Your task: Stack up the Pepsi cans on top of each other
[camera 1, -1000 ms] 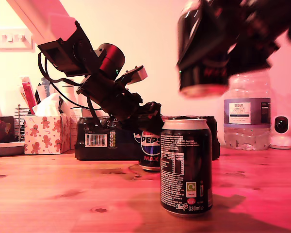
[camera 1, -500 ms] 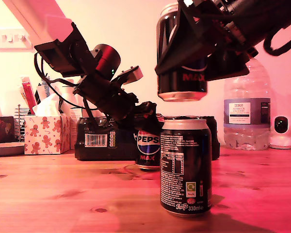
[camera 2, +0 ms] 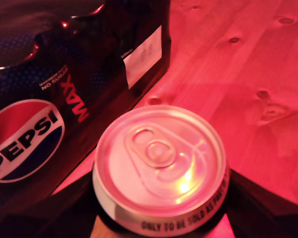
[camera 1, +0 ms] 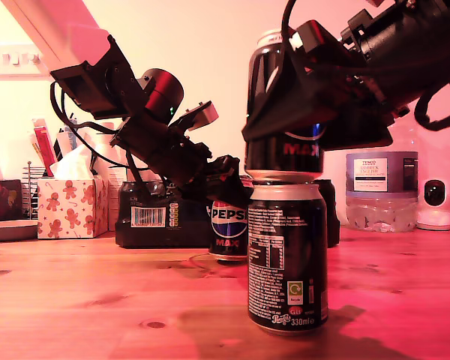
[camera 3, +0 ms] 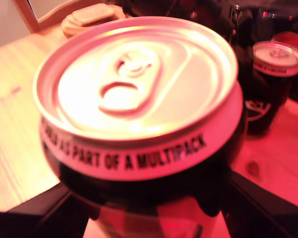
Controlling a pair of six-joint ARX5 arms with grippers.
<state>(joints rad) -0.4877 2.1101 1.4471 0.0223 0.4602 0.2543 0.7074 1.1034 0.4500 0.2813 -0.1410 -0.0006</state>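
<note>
A black Pepsi can [camera 1: 287, 259] stands at the front of the wooden table [camera 1: 97, 300], its nutrition text facing the exterior view. My second gripper [camera 1: 307, 127] is shut on another Pepsi can [camera 1: 296, 154], whose base sits at the standing can's silver top. In the second wrist view that held can [camera 3: 134, 84] fills the frame between dark fingers [camera 3: 258, 203]. Further back, my first gripper [camera 1: 229, 184] is shut on a third Pepsi can [camera 1: 229, 225], logo forward. The first wrist view shows its silver top [camera 2: 159, 158] between the fingers [camera 2: 64, 208].
A black shrink-wrapped Pepsi pack [camera 1: 154, 214] lies right behind the back can. A clear water bottle [camera 1: 382, 187] and a small white camera [camera 1: 437, 202] stand at the exterior view's right. A patterned tissue box [camera 1: 71, 206] is at its left.
My second gripper has carried its can down and toward the exterior view's left, from high above to the top of the front can. The first arm and its can barely shifted.
</note>
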